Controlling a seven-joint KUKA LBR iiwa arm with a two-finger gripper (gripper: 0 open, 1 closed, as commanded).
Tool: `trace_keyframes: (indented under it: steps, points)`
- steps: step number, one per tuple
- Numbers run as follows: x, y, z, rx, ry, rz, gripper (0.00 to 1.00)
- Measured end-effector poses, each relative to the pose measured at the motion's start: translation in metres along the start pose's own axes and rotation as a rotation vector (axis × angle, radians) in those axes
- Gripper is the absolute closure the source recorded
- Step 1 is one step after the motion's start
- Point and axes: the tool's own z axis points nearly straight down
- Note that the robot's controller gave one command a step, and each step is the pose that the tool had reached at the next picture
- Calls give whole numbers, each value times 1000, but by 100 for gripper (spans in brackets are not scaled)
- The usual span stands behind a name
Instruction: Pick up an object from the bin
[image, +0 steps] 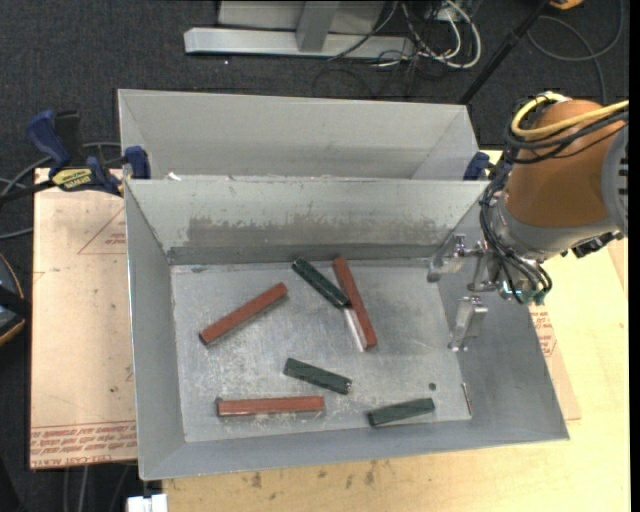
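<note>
While the gripper (463, 332) hangs low inside the grey bin (300, 212), it is over bare metal, so I'd judge this to be the approach, with nothing chosen yet. Far to its left lie a slanted red bar (243, 313) and, lower, a flat red bar (270, 405). Nearer are a short green bar (317, 375), then a leaning green bar (320, 283) touching a red bar with a pale edge (355, 303). Nearest, below and left of the gripper, is the lowest green bar (400, 411). I cannot tell whether the gripper is apart or together. Next it likely needs to move left and line up across a bar. The bin floor looks scuffed and flat. Dark carpet (60, 60) and cables (445, 35) lie beyond.
</note>
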Motion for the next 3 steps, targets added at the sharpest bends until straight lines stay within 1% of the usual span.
trace_keyframes:
  steps: [1, 2, 3]
  points:
    - [-2, 0, -5, 1, -8, -2, 0]
    - [11, 0, 22, 2, -13, -90, 0]
    - [36, -17, 57, 1, -7, -291, 0]
